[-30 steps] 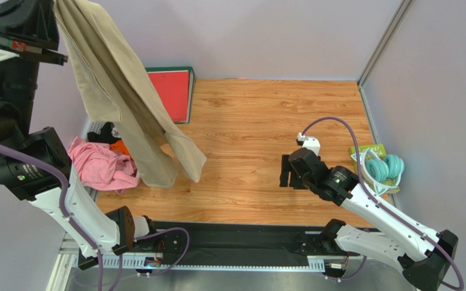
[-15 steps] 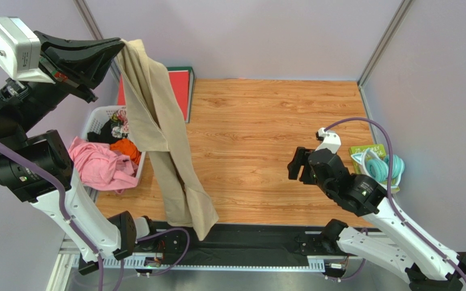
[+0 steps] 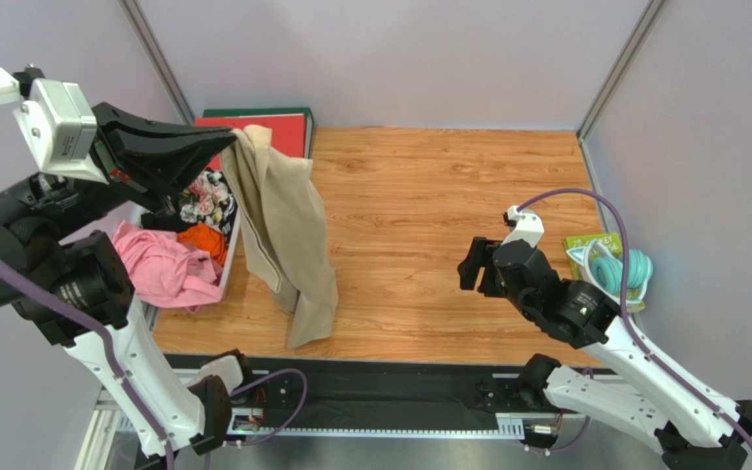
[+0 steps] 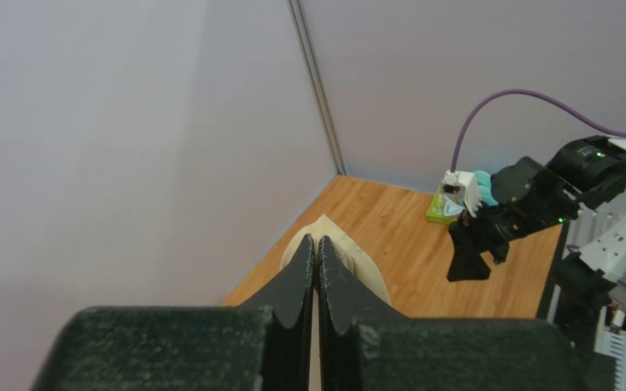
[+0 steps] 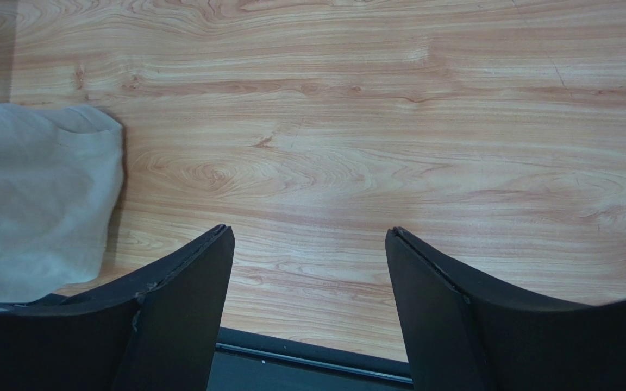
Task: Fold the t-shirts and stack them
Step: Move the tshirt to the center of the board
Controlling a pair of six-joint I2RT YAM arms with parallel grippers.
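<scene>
Pinched shut, the left hand (image 3: 225,139) hangs the trousers lengthwise, their lower end at the near tabletop (image 3: 419,196) edge. The right hand (image 3: 472,268), wide open and empty, lies well to its right.

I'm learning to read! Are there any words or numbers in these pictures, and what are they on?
No word or number can be read here.
Green box beside the teal headphones: print too small to read.
Black joint of the left arm: small marking, too blurred to read.
Tan trousers and red book: no writing shows.
</scene>
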